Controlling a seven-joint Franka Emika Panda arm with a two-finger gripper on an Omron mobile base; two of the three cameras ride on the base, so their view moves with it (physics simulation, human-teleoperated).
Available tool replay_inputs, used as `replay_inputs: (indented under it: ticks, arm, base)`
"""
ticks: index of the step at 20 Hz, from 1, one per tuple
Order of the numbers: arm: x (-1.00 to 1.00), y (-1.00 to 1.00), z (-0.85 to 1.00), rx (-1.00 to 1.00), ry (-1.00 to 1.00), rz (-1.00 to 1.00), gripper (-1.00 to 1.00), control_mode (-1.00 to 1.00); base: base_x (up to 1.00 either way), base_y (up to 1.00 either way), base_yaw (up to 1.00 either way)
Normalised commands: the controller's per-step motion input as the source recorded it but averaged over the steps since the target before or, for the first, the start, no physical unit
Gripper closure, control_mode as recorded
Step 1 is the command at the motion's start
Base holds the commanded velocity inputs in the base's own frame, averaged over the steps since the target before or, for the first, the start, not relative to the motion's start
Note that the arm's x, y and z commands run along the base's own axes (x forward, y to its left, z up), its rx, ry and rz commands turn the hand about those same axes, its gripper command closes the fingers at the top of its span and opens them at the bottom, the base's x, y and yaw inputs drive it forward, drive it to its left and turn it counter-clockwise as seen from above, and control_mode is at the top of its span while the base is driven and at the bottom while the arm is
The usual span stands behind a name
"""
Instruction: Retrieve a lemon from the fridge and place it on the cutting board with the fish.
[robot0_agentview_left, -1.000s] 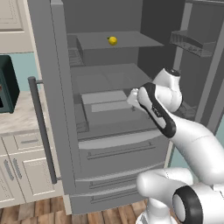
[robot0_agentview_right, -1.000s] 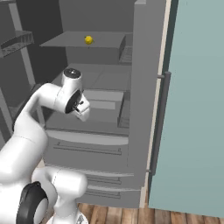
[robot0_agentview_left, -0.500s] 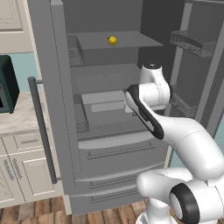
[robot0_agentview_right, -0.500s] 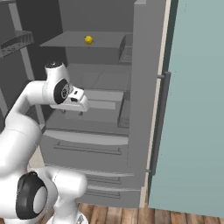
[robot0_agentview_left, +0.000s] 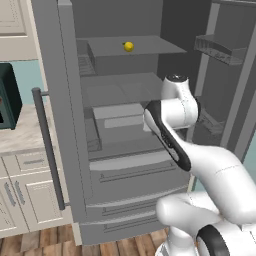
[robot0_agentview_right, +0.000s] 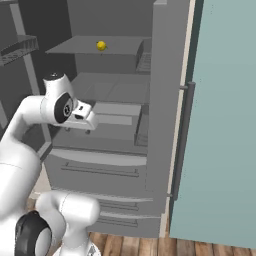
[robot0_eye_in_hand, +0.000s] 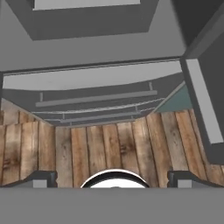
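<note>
Left base view shows the fridge (robot0_agentview_left: 125, 130) with both upper doors swung wide, which leaves its shelves reachable from where I have the base parked. The lemon (robot0_agentview_left: 128, 46) sits alone on the top shelf (robot0_agentview_left: 145, 47), roughly midway along its front edge and set a little back from it, untouched. I judge the doors stand open so the fruit can be taken directly; nothing on that shelf blocks the approach.

My arm is folded in front of the middle shelves, with the pincer (robot0_agentview_right: 88, 130) at the height of the closed bin below them and pointing downward. In the hand view its two fingertips (robot0_eye_in_hand: 41, 179) stand far apart, released, nothing between them, looking down past the lower drawers (robot0_eye_in_hand: 94, 98) at the wooden floor (robot0_eye_in_hand: 109, 144).

The lemon lies well above the pincer and deeper into the fridge. In my judgement the hand must be raised and turned toward the top shelf before any grasp.
</note>
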Motion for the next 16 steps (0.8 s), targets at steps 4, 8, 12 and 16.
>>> replay_inputs:
  ticks: [4,8,12,16]
  arm:
    - [-0.79,-0.04,0.00,0.00,-0.17,0.00,-1.00,-1.00]
    - [-0.75,0.00,0.00,0.00,-0.14,0.00,-1.00,-1.00]
    - [-0.13,0.00,0.00,0.12,-0.02,0.00,-1.00,-1.00]
    - [0.00,0.00,0.00,0.03,0.00,0.01,-1.00,-1.00]
  base:
    - [0.00,0.00,0.00]
    - [0.00,0.00,0.00]
    - [0.00,0.00,0.00]
    - [0.00,0.00,0.00]
